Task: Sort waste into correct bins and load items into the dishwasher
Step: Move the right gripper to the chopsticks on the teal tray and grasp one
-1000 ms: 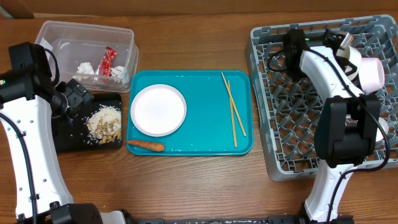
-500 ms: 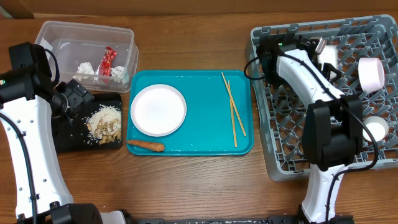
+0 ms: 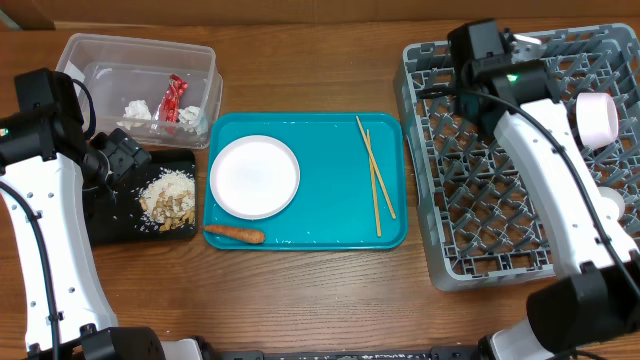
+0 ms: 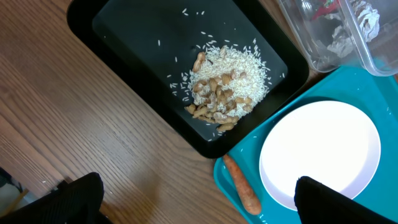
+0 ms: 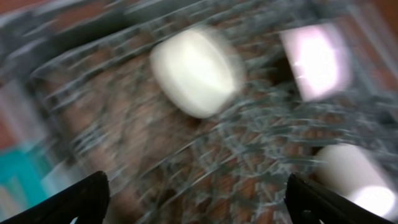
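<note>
Clearing the dish rack pegs first, right gripper, jaws apart, should approach the chopsticks on the tray; left gripper likewise apart.

- The right gripper has let go of the white round cup; its jaws now stand wide apart.
- The right arm has swung toward the far-left corner of the grey pegged plastic dish rack.
</note>
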{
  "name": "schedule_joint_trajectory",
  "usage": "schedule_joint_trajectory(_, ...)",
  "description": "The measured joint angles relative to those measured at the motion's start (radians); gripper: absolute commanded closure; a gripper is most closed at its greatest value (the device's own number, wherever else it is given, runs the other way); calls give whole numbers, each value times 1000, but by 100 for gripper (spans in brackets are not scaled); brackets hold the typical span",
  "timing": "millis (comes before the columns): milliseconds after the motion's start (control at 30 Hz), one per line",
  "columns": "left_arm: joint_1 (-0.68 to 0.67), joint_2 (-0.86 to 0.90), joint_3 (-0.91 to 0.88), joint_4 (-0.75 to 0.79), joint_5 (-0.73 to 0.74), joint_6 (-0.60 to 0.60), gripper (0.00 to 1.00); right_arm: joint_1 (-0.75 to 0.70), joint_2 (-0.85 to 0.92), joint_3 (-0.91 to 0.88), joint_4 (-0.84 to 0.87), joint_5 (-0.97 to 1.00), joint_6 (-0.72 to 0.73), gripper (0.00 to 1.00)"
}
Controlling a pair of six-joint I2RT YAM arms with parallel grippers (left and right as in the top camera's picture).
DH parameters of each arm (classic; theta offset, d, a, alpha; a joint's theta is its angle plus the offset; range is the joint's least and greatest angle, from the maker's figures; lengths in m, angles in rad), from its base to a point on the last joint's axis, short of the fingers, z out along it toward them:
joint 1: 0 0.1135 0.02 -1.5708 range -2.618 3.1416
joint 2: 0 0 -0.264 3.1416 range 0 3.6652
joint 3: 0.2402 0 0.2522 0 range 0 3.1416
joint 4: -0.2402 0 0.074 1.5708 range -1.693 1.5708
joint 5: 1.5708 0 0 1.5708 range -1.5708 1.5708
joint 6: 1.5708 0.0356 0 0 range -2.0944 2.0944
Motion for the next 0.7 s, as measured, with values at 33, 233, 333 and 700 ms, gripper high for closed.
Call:
schedule_joint_trajectory(33, 0, 0, 0, 0, 0, 0, 0, 2, -8, 0, 6, -91, -39, 9)
schedule_joint_trajectory(233, 0, 0, 0, 0, 0, 0, 0, 78, 1, 0, 8, -513, -184, 13)
schedule_joint_trajectory(333, 0, 0, -2, 1, 0, 0, 0, 150, 26, 0, 2, -556, -200, 14)
schedule_joint_trajectory(700, 0, 0, -86, 31, 0, 0, 0, 241, 272, 0, -8, -528, -165, 25)
